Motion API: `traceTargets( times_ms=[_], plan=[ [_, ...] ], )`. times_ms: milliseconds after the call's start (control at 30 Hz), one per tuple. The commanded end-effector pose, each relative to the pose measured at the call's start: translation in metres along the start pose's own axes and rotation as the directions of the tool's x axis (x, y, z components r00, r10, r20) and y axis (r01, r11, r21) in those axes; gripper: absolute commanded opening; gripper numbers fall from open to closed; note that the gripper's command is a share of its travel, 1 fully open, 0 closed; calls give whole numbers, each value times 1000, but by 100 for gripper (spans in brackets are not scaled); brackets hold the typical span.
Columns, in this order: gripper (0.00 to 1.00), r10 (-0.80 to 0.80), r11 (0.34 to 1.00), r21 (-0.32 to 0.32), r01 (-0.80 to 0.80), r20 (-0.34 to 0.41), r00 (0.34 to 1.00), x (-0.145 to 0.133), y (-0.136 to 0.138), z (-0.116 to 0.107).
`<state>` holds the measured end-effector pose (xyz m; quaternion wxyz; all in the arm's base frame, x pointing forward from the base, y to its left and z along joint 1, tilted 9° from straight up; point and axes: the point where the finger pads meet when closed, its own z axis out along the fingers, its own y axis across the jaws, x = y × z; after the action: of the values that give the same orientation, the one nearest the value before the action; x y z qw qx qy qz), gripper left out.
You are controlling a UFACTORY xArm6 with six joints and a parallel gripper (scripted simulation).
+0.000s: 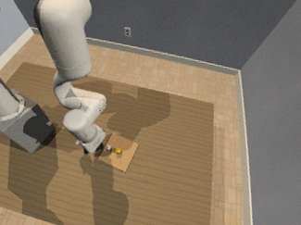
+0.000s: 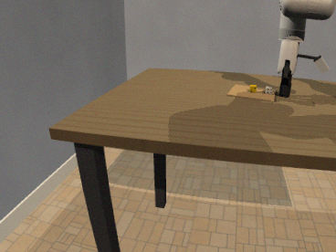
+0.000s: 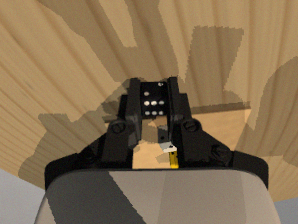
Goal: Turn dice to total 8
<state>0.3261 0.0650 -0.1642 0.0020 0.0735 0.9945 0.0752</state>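
My gripper (image 3: 153,91) (image 2: 285,94) is shut on the black die (image 3: 154,107), a finger against each side, low over the table just off the mat's near edge. Two faces of this die show in the wrist view, one with six white pips and one with two; which is uppermost is hard to tell. The white die (image 1: 109,148) (image 2: 268,89) (image 3: 170,148) rests on the orange-tan mat (image 1: 125,164) (image 2: 238,93) (image 3: 227,131), close to the gripper and partly hidden by a finger in the wrist view. The yellow die (image 1: 118,150) (image 2: 253,89) (image 3: 173,159) rests on the mat beyond it.
The mat lies on the wooden table (image 1: 173,172) (image 2: 137,105). The white and yellow dice stand close together beside the right finger in the wrist view. The robot's grey base block (image 1: 21,134) stands at the left in the top view. Arm shadows cross the table and part of the mat.
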Motion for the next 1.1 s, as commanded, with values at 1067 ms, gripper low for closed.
traceTargets(
  times_ms=[1067],
  plan=[
    [15,0,1000,0,0,2,1000,-1,0,-49]
  ],
)
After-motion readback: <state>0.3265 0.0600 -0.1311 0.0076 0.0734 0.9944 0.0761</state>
